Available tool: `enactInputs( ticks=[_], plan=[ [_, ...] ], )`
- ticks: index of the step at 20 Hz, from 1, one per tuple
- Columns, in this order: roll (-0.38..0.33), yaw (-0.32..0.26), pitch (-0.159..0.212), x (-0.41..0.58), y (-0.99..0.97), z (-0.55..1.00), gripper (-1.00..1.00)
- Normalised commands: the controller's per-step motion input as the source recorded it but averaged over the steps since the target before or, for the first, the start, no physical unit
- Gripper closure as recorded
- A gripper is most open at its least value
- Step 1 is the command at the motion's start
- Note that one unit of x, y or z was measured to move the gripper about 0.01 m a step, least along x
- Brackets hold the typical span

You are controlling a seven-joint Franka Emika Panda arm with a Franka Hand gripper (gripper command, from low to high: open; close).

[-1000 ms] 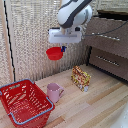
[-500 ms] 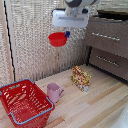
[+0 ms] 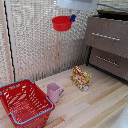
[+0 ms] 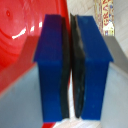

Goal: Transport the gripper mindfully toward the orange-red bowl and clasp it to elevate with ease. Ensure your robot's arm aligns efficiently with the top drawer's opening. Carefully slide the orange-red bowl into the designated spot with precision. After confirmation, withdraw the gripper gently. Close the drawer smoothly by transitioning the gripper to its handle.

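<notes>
The orange-red bowl (image 3: 61, 23) hangs high in the air, near the top of the exterior view and left of the brown cabinet. My gripper (image 3: 73, 17) holds it by the rim on the side facing the cabinet; only the blue fingertips and the white hand's underside show. In the wrist view the two blue fingers (image 4: 52, 65) are pressed together on the thin bowl rim, with the bowl's red inside (image 4: 25, 35) filling one side. The top drawer (image 3: 107, 36) with its silver handle (image 3: 105, 36) is at the exterior view's right. I cannot tell whether it is open.
A red mesh basket (image 3: 25, 102) stands on the wooden floor at the exterior view's lower left. A pink mug (image 3: 53, 92) sits beside it, and a small patterned box (image 3: 80, 78) stands further right. A lower drawer (image 3: 107, 61) is under the top one.
My gripper has risen steadily with the bowl and shifted slightly toward the exterior view's right, so most of the white hand is now above the picture's top edge.
</notes>
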Motion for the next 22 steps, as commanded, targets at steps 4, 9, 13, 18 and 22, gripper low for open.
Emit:
enactInputs(
  ticks=[4, 9, 13, 18, 22],
  plan=[
    [0.0, -0.019, 0.009, 0.157, -0.38, 1.0, 1.0],
    [0.034, -0.11, 0.066, 0.01, -0.54, 0.86, 1.0],
    [0.077, -0.179, 0.097, -0.071, -0.54, 0.69, 1.0],
    [0.068, -0.179, 0.135, -0.126, -0.58, 0.51, 1.0],
    [0.064, -0.151, 0.137, -0.069, -0.65, 0.43, 1.0]
  ],
)
